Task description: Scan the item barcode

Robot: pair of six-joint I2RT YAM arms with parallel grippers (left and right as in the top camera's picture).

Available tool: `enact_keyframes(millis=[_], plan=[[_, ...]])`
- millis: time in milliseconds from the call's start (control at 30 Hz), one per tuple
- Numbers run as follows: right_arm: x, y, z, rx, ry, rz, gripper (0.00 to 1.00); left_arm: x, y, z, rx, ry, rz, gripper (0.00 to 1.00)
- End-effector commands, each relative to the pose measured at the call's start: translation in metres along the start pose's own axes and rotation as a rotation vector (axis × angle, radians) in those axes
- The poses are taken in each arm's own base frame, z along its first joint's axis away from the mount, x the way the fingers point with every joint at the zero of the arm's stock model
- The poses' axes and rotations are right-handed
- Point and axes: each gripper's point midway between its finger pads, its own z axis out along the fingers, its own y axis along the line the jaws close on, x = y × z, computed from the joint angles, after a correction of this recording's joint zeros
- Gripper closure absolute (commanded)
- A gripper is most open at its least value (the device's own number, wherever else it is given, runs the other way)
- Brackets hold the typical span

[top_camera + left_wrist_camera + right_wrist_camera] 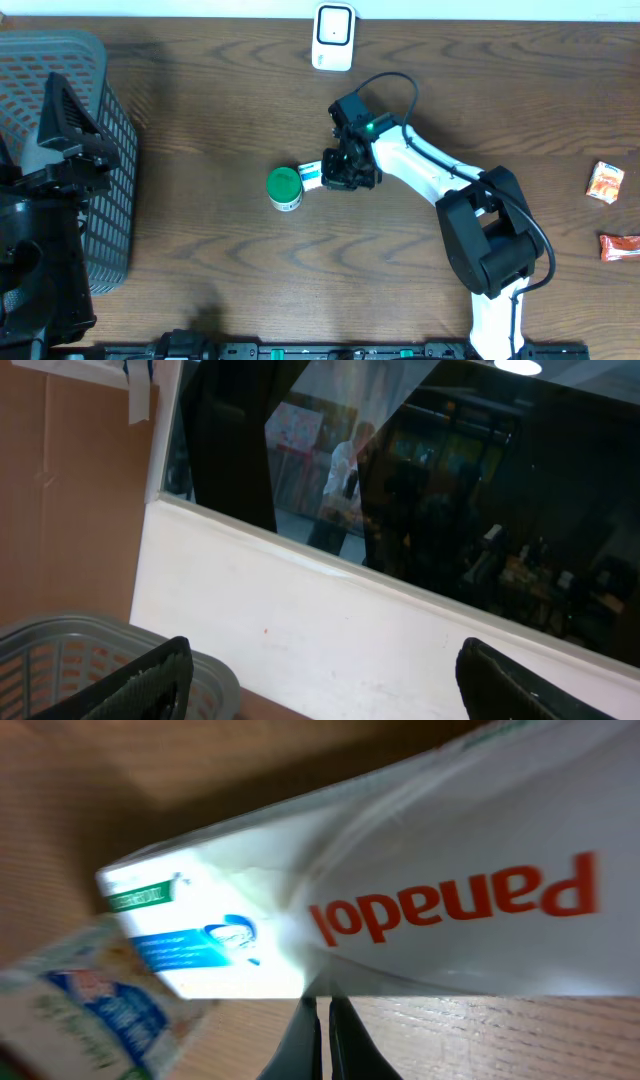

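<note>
A white Panadol box (420, 890) with red lettering and a blue-printed end fills the right wrist view. From overhead the box (311, 174) lies on the table beside a green-lidded tub (284, 187). My right gripper (322, 1012) is shut, its tips at the box's lower edge; whether they pinch it is hidden. In the overhead view the right gripper (345, 172) hangs right over the box's right end. My left gripper (322, 675) stands open and empty at the far left, facing a wall and window.
A white device with a dark window (333, 37) stands at the table's far edge. A grey mesh basket (110, 200) is at the left under the left arm. Two orange packets (604, 182) (620, 246) lie at the right edge.
</note>
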Motion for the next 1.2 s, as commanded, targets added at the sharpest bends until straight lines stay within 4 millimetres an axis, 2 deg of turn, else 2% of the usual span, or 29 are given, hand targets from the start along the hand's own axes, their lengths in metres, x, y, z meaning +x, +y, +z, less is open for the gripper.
enact_keyframes(millis=[0,133,200,333,467,667,800,1000,1167], plan=[[-0.007,0.008,-0.008,-0.014,-0.007,0.011,0.99,0.000,-0.001,-0.001,0.010,-0.002,0.009,0.16],[-0.002,0.023,-0.014,-0.052,0.019,-0.004,0.99,0.000,-0.001,0.000,0.009,0.001,0.010,0.16],[-0.007,0.031,-0.016,-0.070,-0.001,-0.011,0.99,0.001,-0.001,0.000,0.009,0.002,0.010,0.15],[-0.036,0.049,-0.019,-0.127,-0.131,-0.054,0.98,0.001,-0.001,0.000,0.009,0.002,0.010,0.16],[-0.065,0.056,-0.023,-0.129,-0.268,-0.014,0.99,0.001,-0.001,0.000,0.009,0.002,0.010,0.15],[-0.085,0.067,-0.020,-0.164,-0.357,0.017,0.99,0.001,-0.001,0.000,0.009,0.002,0.010,0.15],[-0.085,0.065,-0.011,-0.155,-0.354,0.032,0.99,0.001,-0.001,0.000,0.009,0.002,0.010,0.16],[-0.079,0.060,0.018,-0.112,-0.332,0.038,0.99,0.001,-0.001,0.000,0.009,0.002,0.010,0.16],[-0.073,0.062,0.025,-0.111,-0.310,0.024,0.99,0.001,-0.001,0.000,0.009,0.002,0.010,0.15]])
